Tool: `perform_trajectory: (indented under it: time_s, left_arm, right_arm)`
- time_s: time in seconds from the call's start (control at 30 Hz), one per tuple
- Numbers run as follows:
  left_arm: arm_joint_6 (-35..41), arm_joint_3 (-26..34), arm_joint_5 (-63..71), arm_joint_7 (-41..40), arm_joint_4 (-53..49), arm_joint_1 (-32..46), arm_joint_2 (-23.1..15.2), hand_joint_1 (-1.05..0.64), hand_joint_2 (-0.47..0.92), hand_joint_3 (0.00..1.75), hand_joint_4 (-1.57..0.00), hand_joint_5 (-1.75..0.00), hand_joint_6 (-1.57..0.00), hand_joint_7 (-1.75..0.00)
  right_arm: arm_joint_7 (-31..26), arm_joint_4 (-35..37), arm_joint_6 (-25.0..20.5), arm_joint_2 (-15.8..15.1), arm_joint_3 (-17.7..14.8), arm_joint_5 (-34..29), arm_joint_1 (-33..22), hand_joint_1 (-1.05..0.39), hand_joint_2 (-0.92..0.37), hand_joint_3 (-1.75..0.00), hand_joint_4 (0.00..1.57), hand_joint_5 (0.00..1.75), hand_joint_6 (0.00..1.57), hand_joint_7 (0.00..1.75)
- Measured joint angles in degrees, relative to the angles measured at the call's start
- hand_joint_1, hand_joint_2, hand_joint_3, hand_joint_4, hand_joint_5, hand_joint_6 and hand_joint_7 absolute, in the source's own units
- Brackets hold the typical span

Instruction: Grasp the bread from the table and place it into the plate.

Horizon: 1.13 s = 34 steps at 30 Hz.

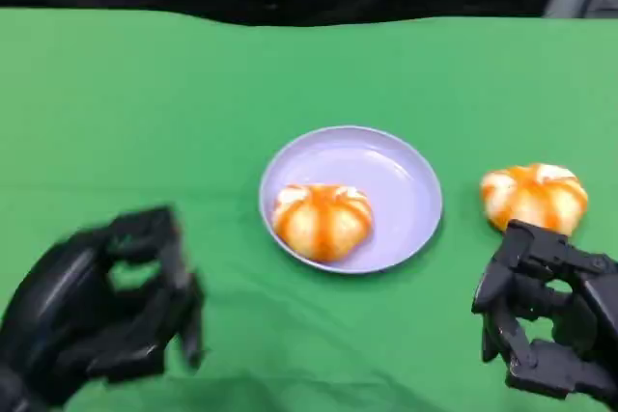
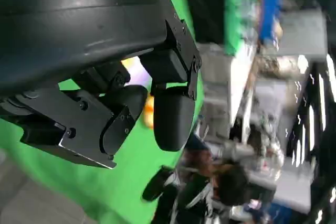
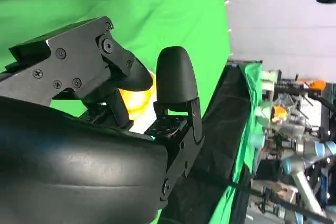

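A pale lilac plate (image 1: pixel 406 190) sits mid-table on the green cloth, and an orange-striped bread roll (image 1: pixel 322 219) lies in its near-left part. A second, similar roll (image 1: pixel 534 196) rests on the cloth to the right of the plate. My right hand (image 1: pixel 546 320) hovers just in front of that roll, fingers nearly closed, holding nothing. In the right wrist view the roll (image 3: pixel 137 99) shows as an orange patch beyond the fingers (image 3: pixel 176 80). My left hand (image 1: pixel 106 306) is low at the near left, blurred, fingers nearly closed and empty. The left wrist view shows a sliver of roll (image 2: pixel 148 113) past the hand (image 2: pixel 131 108).
The green cloth (image 1: pixel 145 113) covers the whole table, with a dark backdrop behind its far edge. In the left wrist view a person (image 2: pixel 210 182) sits beside the table among lab clutter. The right wrist view shows another robot arm (image 3: pixel 299 166) far off.
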State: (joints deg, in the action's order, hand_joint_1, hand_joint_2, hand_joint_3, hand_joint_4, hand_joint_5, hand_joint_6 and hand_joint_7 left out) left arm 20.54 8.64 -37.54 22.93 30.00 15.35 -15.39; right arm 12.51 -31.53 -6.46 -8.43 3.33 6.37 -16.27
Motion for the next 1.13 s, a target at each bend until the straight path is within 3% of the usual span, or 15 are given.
perform_trajectory:
  time_s: [0.23, 0.53, 1.13]
  left_arm:
    - [0.18, 2.60, -3.70, 0.92, 0.19, 7.08, 1.66, 0.04, 0.58, 1.43, -0.99, -1.75, -0.78, -1.75]
    - [0.21, 1.45, -1.96, -0.04, -1.27, 5.61, 2.57, 0.09, 0.63, 1.44, -1.01, -1.75, -0.77, -1.75]
    - [-1.08, 1.77, 1.93, 0.39, -2.85, 4.13, 2.55, 0.12, 0.64, 1.40, -0.98, -1.75, -0.73, -1.75]
  right_arm:
    - [1.91, 3.01, 1.19, -0.38, -2.08, 2.18, 0.93, -0.01, -0.68, -1.06, 0.77, 1.75, 0.65, 1.55]
    - [4.56, 5.62, 4.37, -0.50, -3.28, 4.38, 1.32, -0.01, -0.68, -1.09, 0.79, 1.75, 0.66, 1.57]
    - [4.40, 5.28, 5.39, -0.45, -3.50, 3.56, 0.59, -0.02, -0.66, -1.09, 0.79, 1.75, 0.66, 1.57]
